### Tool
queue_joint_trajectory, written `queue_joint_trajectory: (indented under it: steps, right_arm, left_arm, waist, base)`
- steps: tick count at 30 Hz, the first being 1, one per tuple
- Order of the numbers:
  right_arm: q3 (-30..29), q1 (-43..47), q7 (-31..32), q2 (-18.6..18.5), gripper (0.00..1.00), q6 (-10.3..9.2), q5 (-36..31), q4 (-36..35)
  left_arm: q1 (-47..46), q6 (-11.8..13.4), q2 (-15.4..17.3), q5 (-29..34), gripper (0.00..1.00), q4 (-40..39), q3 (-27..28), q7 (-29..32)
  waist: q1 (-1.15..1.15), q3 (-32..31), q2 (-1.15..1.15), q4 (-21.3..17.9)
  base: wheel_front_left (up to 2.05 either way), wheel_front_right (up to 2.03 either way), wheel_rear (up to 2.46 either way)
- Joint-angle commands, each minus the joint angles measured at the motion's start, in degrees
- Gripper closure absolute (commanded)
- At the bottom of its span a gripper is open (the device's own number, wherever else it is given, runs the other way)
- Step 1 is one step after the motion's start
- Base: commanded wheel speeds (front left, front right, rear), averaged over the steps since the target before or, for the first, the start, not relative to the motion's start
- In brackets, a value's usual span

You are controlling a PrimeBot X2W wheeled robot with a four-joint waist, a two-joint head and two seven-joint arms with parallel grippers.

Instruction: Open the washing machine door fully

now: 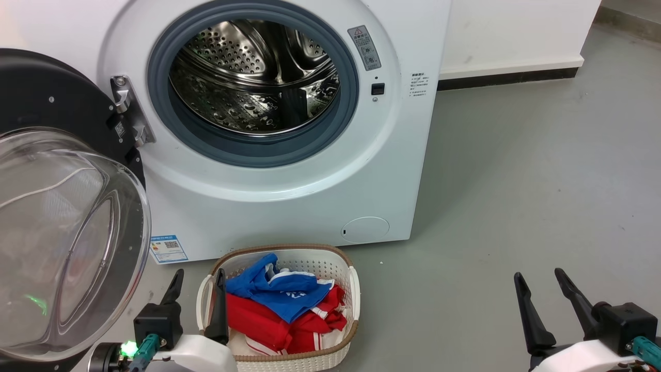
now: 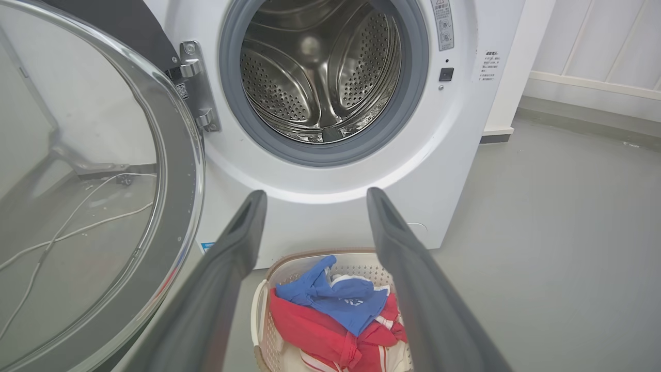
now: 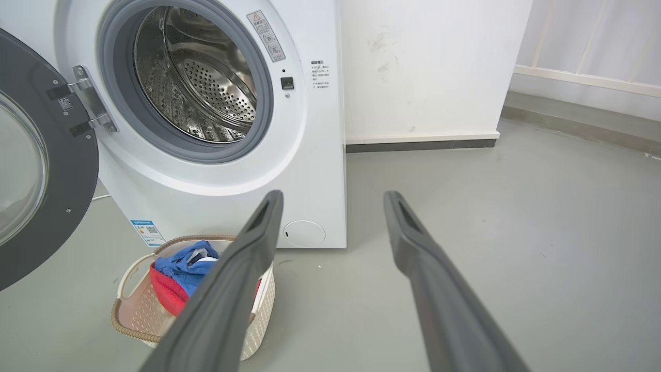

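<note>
The white washing machine stands ahead with its steel drum exposed. The washing machine door, black-rimmed with a clear bulging glass bowl, hangs swung out wide to the left on its metal hinge. It also shows as the washing machine door at the left of the left wrist view and the door at the left of the right wrist view. My left gripper is open at the lower left, just right of the door's lower edge, not touching it. My right gripper is open at the lower right over bare floor.
A white laundry basket with blue and red clothes sits on the floor in front of the machine, beside my left gripper. A white wall with dark skirting runs to the right. Grey floor spreads to the right of the machine.
</note>
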Motion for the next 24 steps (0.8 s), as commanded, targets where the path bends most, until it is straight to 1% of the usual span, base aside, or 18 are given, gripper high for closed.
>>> queue_joint_trajectory:
  steps: [1,8,15,24]
  right_arm:
    - [0.08,-0.53,-0.38,-0.17,0.00,0.01,0.08,-0.07]
    - [0.09,-0.83,-0.38,-0.18,0.00,0.01,0.00,-0.21]
    - [0.10,-0.89,-0.53,-0.36,0.00,0.01,0.14,-0.04]
    - [0.00,-0.30,-0.53,-0.11,0.00,0.01,0.25,-0.01]
  left_arm:
    - [-0.13,0.59,0.10,-0.16,0.00,0.13,0.41,-0.49]
    - [0.93,1.73,0.00,-0.23,0.00,-0.32,0.58,-0.73]
    - [1.56,2.29,0.42,-0.39,0.00,-0.90,0.72,-0.84]
    - [0.98,2.02,0.75,-0.09,0.00,-1.15,0.09,-0.56]
  waist:
    - [0.00,0.04,0.00,-0.03]
    - [0.00,0.37,0.00,1.31]
    - [0.00,0.27,0.00,2.51]
    - [0.00,0.03,0.00,2.89]
  base:
    - [0.00,0.00,0.00]
    - [0.00,0.00,0.00]
    - [0.00,0.00,0.00]
    - [0.00,0.00,0.00]
